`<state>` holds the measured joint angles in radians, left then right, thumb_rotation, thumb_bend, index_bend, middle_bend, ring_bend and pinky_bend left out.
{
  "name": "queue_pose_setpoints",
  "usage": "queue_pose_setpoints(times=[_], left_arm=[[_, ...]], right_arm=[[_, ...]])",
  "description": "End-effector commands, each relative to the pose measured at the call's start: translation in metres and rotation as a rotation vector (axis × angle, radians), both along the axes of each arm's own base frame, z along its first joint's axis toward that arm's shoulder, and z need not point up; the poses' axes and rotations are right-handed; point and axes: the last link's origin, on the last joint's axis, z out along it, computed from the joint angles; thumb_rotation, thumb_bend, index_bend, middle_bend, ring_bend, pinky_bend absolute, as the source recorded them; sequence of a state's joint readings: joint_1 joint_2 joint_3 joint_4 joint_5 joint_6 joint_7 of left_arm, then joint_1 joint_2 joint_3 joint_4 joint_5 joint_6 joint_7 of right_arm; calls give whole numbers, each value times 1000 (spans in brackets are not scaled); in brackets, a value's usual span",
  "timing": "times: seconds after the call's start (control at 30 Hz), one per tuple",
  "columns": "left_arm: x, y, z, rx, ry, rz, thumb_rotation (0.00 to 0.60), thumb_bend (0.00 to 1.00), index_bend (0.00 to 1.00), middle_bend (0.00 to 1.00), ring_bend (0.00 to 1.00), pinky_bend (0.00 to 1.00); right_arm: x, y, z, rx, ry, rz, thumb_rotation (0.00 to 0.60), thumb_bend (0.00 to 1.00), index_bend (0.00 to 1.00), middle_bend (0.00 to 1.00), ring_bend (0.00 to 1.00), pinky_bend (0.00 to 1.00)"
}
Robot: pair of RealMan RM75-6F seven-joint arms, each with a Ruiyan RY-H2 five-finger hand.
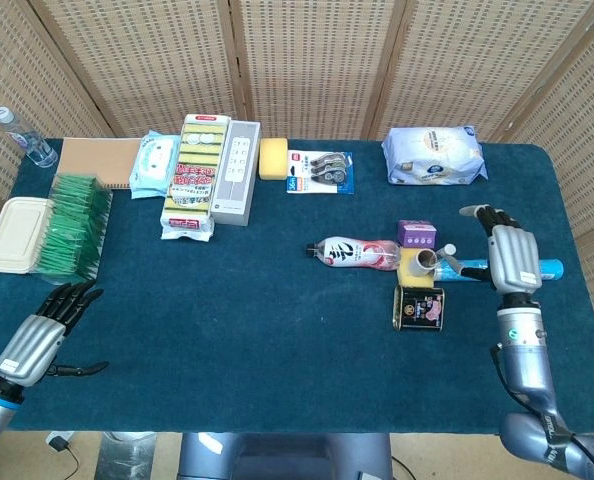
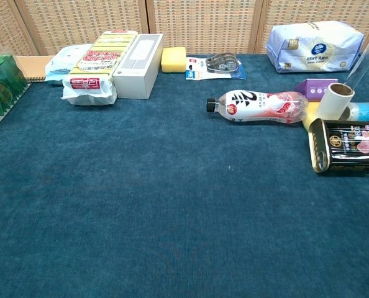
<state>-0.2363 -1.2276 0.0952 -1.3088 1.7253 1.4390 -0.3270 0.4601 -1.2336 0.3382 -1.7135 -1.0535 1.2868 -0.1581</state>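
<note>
Head view shows the right robot hand (image 1: 510,255) raised over a blue tube (image 1: 547,269), fingers stretched toward the far edge; whether it grips the tube cannot be told. Just beside it stands a paper roll (image 1: 423,260) on a yellow sponge (image 1: 413,270), with a purple box (image 1: 417,234) behind, a dark tin (image 1: 419,307) in front, and a pink bottle (image 1: 355,254) lying on its side to the left. The left robot hand (image 1: 39,335) is raised at the near left edge of the blue bench (image 1: 247,340), fingers spread, holding nothing, near a stack of green packets (image 1: 72,224) and a pale lidded container (image 1: 13,233). Chest view shows neither hand.
</note>
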Motion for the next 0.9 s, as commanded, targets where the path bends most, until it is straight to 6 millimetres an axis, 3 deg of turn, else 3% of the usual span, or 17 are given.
queue_pose_setpoints(times=[0.03, 0.33, 0.4, 0.6, 0.9], left_arm=[[0, 1, 1, 0, 0, -5, 387, 0, 0, 0, 0, 32], [1, 4, 4, 0, 0, -19, 387, 0, 0, 0, 0, 32], [0, 5, 6, 6, -4, -15, 387, 0, 0, 0, 0, 32], [-2, 6, 8, 11, -11, -10, 389, 0, 0, 0, 0, 32], [-3, 8, 9, 8, -14, -13, 386, 0, 0, 0, 0, 32]], right_arm=[[-5, 21, 11, 8, 16, -6, 586, 219, 243, 279, 250, 303], [-17, 81, 20, 55, 40, -20, 586, 219, 233, 276, 244, 295], [-23, 108, 17, 59, 40, -23, 585, 219, 233, 276, 244, 293], [-31, 152, 12, 51, 77, -1, 585, 219, 233, 276, 241, 287], [-48, 177, 2, 50, 87, -45, 589, 220, 233, 277, 241, 283]])
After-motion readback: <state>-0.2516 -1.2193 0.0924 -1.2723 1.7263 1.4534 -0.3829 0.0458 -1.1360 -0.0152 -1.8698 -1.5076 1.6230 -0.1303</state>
